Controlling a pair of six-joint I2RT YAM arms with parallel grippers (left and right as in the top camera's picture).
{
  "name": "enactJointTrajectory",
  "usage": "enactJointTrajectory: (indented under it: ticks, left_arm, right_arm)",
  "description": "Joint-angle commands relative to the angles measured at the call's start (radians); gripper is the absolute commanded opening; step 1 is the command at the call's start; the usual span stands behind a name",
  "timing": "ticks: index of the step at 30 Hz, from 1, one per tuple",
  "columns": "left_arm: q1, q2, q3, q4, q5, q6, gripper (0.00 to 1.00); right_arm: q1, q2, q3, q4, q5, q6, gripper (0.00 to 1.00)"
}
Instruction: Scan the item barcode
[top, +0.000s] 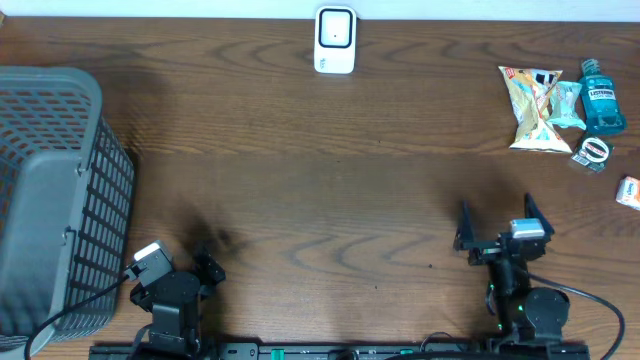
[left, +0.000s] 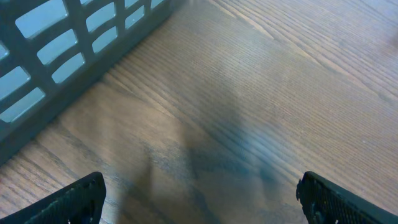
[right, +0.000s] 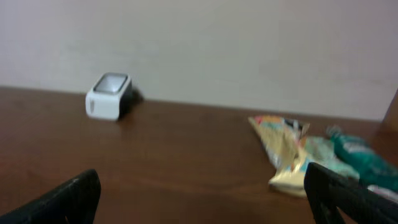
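The snack bag (top: 530, 105) is lying on the far right of the tabletop (top: 330, 200), well apart from both arms, its long axis running near to far. Nearest the robot, the left gripper (left: 199, 204) is hovering low over bare wood with its fingers (left: 74, 202) spread wide, just beside the grey basket (top: 112, 200). The right gripper (top: 496, 210) is facing the far edge, its fingers also standing wide apart and gripping nothing. Beyond it, a small orange box (top: 628, 190) and a round roll (top: 594, 150) are resting near the bag. A teal mouthwash bottle (top: 603, 100) is lying beside the bag, cap pointing away. The white scanner (top: 335, 40) is sitting at the far edge.
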Motion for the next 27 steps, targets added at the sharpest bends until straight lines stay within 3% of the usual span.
enactJointTrajectory:
  ticks: [1, 24, 27]
  left_arm:
    - [0.001, 0.001, -0.004, -0.034, -0.022, -0.005, 0.98]
    - [0.001, -0.004, -0.004, -0.039, -0.049, -0.001, 0.98]
    - [0.019, -0.007, -0.005, 0.028, -0.018, -0.001, 0.98]
  right_arm:
    - [0.011, -0.007, -0.005, -0.046, 0.003, 0.001, 0.99]
    - [0.011, -0.002, -0.005, -0.045, 0.005, 0.001, 0.99]
    - [0.011, -0.002, -0.005, -0.045, 0.005, 0.001, 0.99]
